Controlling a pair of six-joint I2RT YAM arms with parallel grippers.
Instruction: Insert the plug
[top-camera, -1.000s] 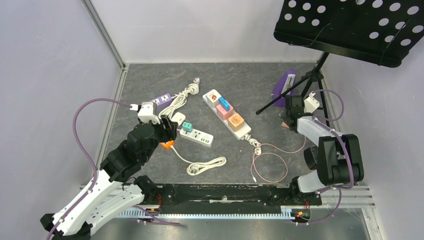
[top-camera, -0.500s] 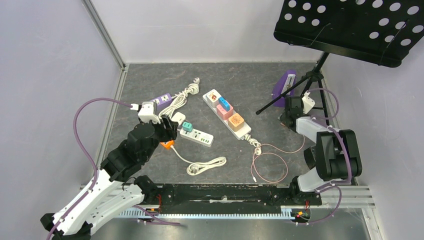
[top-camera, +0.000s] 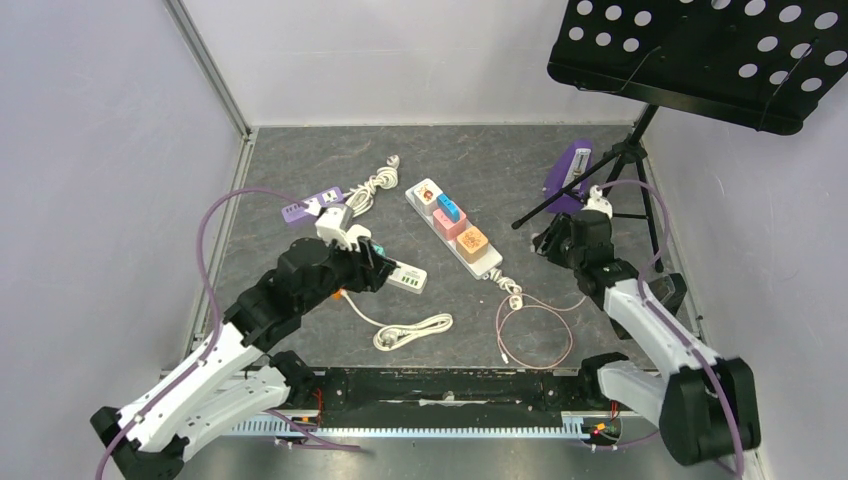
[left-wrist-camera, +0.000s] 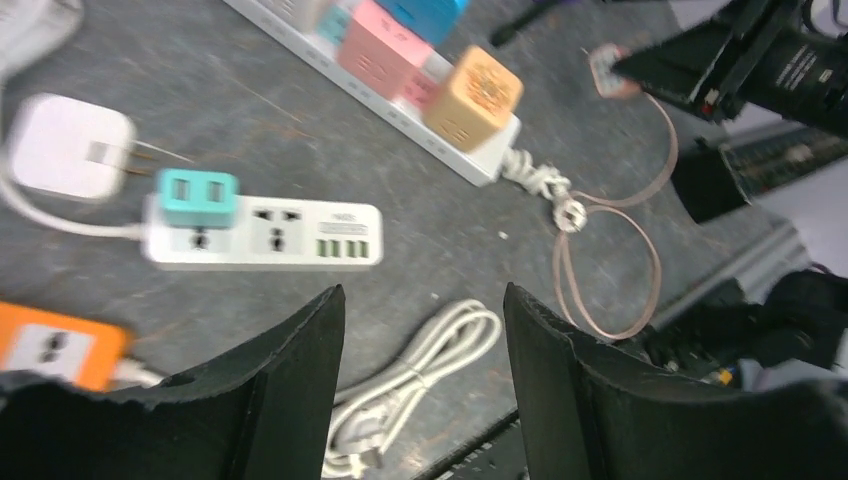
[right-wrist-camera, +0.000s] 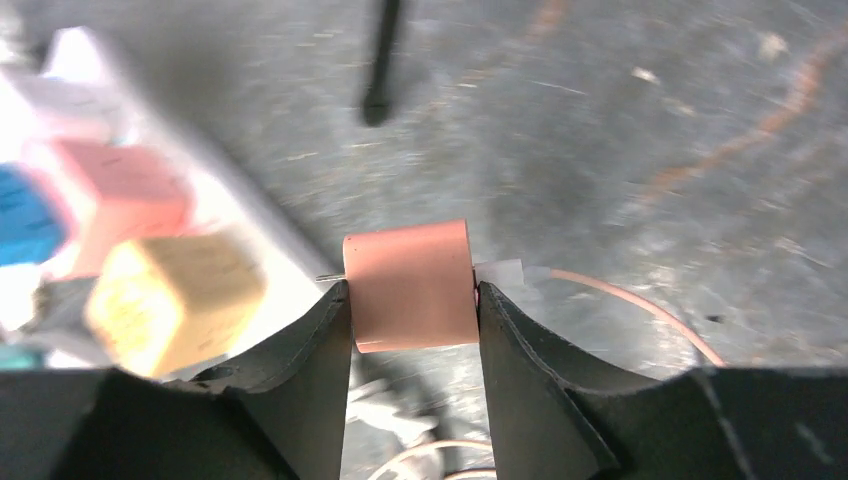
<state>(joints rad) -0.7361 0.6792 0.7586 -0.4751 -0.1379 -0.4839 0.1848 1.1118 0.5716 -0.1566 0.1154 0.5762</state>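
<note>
The plug (right-wrist-camera: 410, 285), a small salmon-pink block with a thin pin showing at one end and a matching cable (top-camera: 535, 335) trailing behind, is clamped by its flat sides in the right gripper (top-camera: 548, 243), just right of the long power strip (top-camera: 455, 229). It looks light, rigid and smooth, likely slippery, so those flat sides suit the grip, though the limp cable may tug. The left gripper (left-wrist-camera: 420, 300) hangs apart and empty.

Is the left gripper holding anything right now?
No, in the left wrist view the left gripper has its jaws standing wide apart with nothing between them.
</note>
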